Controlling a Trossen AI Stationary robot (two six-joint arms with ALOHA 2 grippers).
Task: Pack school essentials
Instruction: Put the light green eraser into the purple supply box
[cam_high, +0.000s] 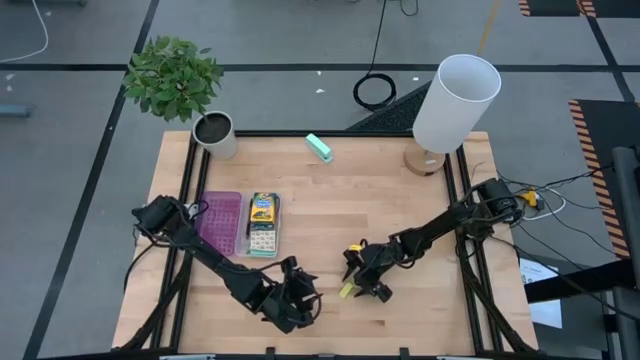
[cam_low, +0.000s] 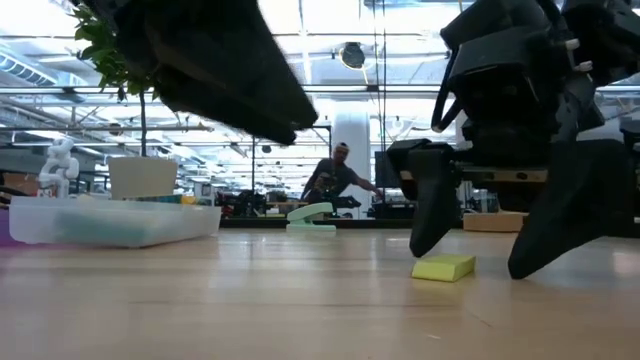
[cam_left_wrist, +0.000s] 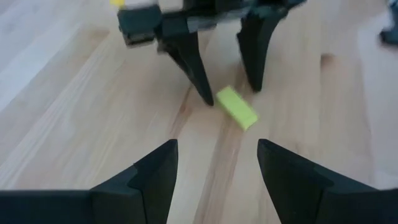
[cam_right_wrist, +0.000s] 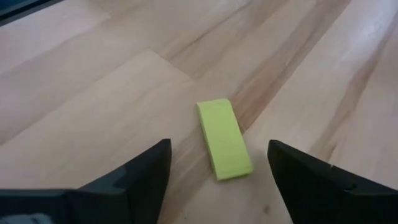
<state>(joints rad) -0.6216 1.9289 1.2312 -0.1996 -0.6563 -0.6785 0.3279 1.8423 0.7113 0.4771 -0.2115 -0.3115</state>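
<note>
— Right gripper (cam_high: 352, 283)?
— Down at the near middle of the wooden table (cam_high: 400, 220), fingers (cam_low: 432, 205) spread wide, tips at the board, straddling the tiny yellow piece (cam_low: 443, 267). Not touching it, to judge by the right wrist view (cam_right_wrist: 224, 138): bare wood on both sides.
— And the piece itself?
— Lying flat on the wood, between those fingers, closer to one than the other.
— Left gripper (cam_high: 300, 298)?
— Just left of the right one, near the front edge, pointed at the same piece (cam_left_wrist: 236, 107). Fingers (cam_left_wrist: 149, 180) spread, holding nothing.
— Other essentials?
— Yellow-green crayon box (cam_high: 264, 211) and patterned square pad (cam_high: 262, 241) at the left, in a clear tray beside the purple-and-clear flat case (cam_high: 220, 221). Teal stapler alone at the far middle.
— Beyond the table?
— Potted plant (cam_high: 178, 80) far left, white lamp (cam_high: 452, 105) far right, a person (cam_low: 335, 178) well back in the room.
</note>
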